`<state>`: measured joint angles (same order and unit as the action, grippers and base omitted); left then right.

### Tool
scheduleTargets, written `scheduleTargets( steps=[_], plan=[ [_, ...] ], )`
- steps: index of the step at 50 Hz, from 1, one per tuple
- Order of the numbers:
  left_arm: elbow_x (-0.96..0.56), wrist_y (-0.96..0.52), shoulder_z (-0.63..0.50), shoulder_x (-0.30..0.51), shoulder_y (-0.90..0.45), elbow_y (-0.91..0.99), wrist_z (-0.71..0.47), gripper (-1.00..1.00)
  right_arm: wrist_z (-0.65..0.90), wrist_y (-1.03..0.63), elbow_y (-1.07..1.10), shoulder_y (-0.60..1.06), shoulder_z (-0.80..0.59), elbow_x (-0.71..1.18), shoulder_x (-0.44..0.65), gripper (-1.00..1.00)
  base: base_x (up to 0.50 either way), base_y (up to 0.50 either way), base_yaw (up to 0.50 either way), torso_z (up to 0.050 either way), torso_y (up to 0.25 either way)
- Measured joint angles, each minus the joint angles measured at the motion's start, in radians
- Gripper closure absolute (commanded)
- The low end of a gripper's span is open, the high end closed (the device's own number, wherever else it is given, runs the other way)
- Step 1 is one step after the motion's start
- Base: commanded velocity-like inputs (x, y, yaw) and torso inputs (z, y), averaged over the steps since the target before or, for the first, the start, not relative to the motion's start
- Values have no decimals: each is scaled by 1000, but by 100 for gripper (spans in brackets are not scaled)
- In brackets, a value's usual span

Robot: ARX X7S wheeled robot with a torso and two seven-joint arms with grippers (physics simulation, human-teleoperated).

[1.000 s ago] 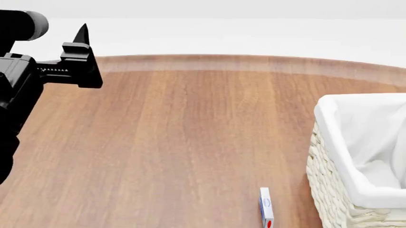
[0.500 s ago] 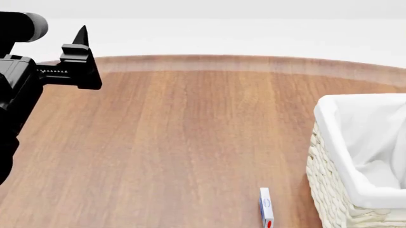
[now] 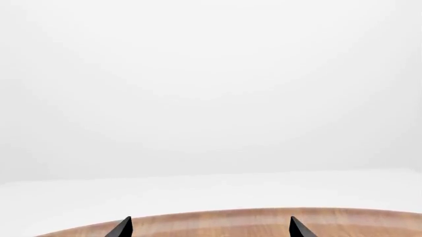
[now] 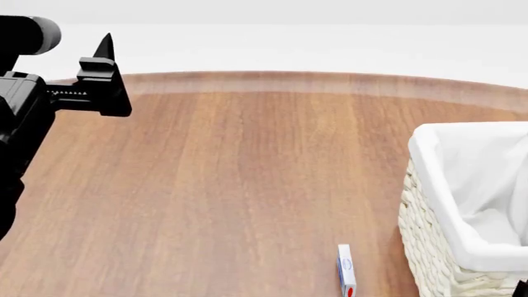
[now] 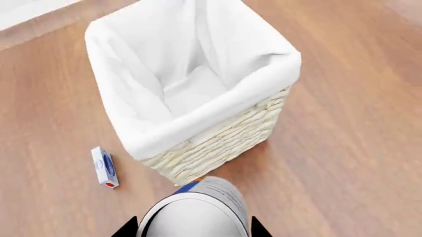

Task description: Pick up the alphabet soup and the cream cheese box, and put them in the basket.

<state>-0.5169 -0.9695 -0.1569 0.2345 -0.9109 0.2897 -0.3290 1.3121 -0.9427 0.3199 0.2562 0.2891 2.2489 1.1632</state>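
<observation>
In the right wrist view my right gripper [image 5: 192,228] is shut on the alphabet soup [image 5: 192,210], a can with a white top and a blue and yellow edge of label. It hangs above the wooden table just beside the basket [image 5: 197,129], a cream wicker basket with a white liner. The cream cheese box [image 5: 104,167] lies flat on the wood beside the basket's wall. In the head view the cream cheese box [image 4: 347,273] lies left of the basket [image 4: 431,185]. My left gripper [image 4: 106,62] is held high at the far left, open and empty [image 3: 209,228].
The round wooden table [image 4: 247,173] spreads wide between my left gripper and the basket, its curved far edge [image 3: 264,215] meeting a white floor. A dark tip [image 4: 523,288] shows at the head view's lower right corner.
My left gripper has edged very slightly left. A dark tip has come into the head view's lower right corner. The box and basket have not moved.
</observation>
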Motion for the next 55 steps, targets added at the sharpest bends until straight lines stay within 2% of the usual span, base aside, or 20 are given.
scheduleTargets(
  steps=[10, 18, 25, 37, 55],
  plan=[
    [-3, 2, -3, 2, -1, -1, -4, -100, 34, 40, 15, 186, -149, 22, 70, 100, 0, 0, 0, 0, 0],
    [-6, 5, -6, 3, -1, -2, -6, -100, -2, 8, 23, 361, -245, -84, 63, 100, 0, 0, 0, 0, 0],
    [-7, 11, -9, 3, 2, -7, -7, -100, -108, -33, -19, 513, -340, -259, -13, 100, 0, 0, 0, 0, 0],
    [-7, 25, -18, 3, 7, -21, -7, -100, -377, -30, -190, 695, -514, -613, -190, 100, 0, 0, 0, 0, 0],
    [-5, 45, -26, 9, 10, -42, -6, -100, -648, 102, -540, 799, -674, -959, -363, 100, 0, 0, 0, 0, 1]
  ],
)
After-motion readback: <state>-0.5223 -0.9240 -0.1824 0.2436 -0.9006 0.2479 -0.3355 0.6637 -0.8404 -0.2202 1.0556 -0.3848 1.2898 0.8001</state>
